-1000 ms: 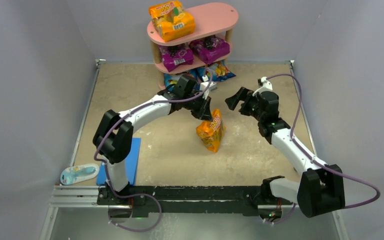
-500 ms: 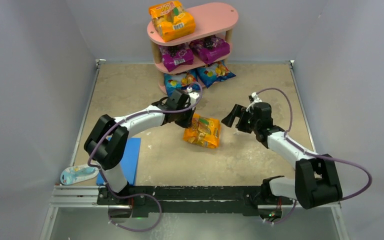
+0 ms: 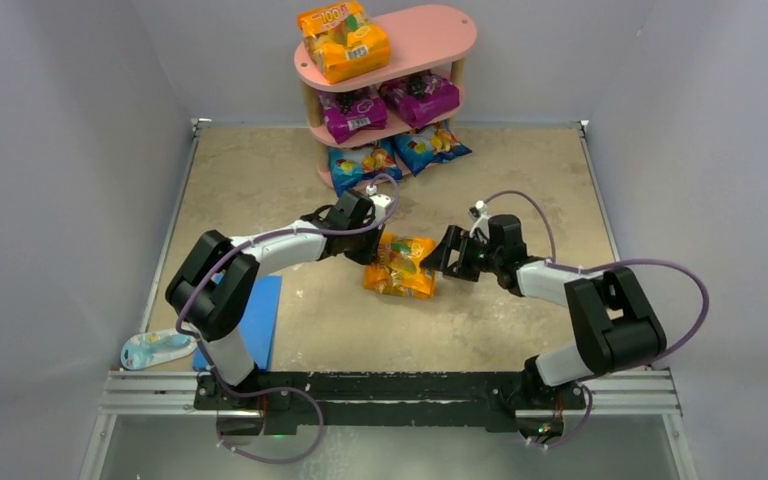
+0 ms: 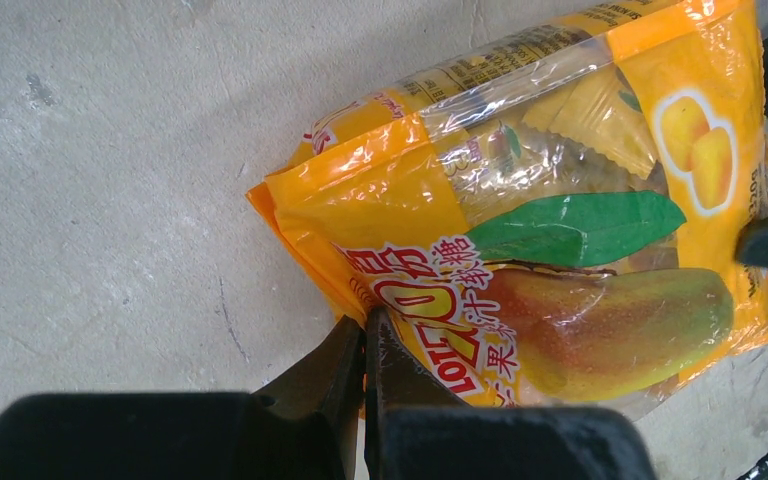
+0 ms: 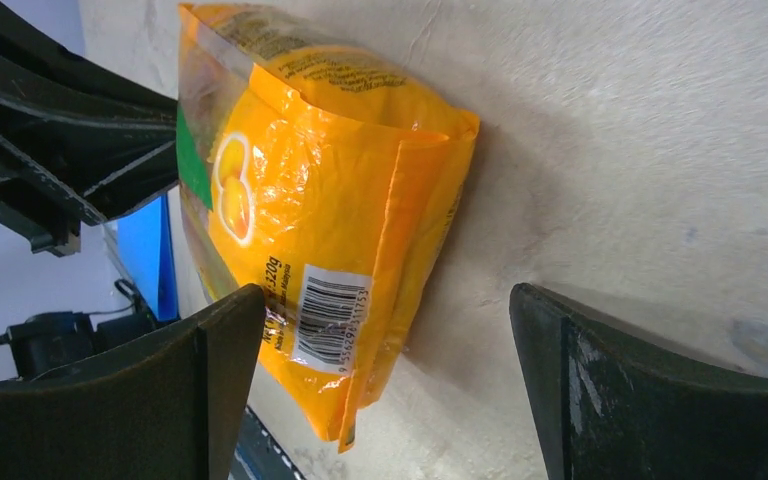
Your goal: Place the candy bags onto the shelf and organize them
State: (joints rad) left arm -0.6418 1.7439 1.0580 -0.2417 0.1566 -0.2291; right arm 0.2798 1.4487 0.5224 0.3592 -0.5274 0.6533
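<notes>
One orange bag (image 3: 400, 265) lies between two grippers, with one pink shelf (image 3: 430, 35) beyond them.

On the table (image 3: 260, 170) the three-tier shelf stands well past both grippers. It holds an orange pile (image 3: 345, 45) on top (one bag or two, I cannot tell), two magenta bags (image 3: 352, 112) on the middle board and two blue bags (image 3: 360, 162) at the bottom. The left gripper (image 4: 365, 325) is pinched tight on the lone orange bag's edge. The right gripper (image 5: 385, 295) is spread wide, and the bag's barcode end sits between its fingers.
</notes>
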